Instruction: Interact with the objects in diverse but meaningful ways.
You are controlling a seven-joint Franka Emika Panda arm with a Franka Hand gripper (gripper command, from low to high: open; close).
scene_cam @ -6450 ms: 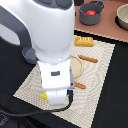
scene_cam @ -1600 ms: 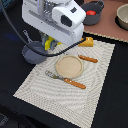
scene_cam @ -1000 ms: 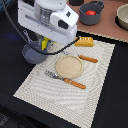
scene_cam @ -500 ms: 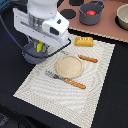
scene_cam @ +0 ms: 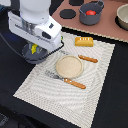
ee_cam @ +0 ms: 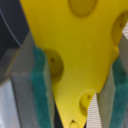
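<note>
— Gripper (ee_cam: 75,70) status?
— Clamped on the cheese wedge (ee_cam: 80,50), green pads (ee_cam: 42,85) against its sides (holes plainly visible).
— And the bread loaf (scene_cam: 84,41)?
— Just beyond the plate (scene_cam: 68,66), on the mat (scene_cam: 50,92).

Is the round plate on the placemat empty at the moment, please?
Yes, the round plate carries nothing in the exterior view; the fork and knife lie beside it.

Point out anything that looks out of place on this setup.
Nothing is spilled or broken. The tomato sits in a grey pot away from the mat. The bread lies beside the plate, not on it. The cheese is clamped in the pincer, off the mat.
</note>
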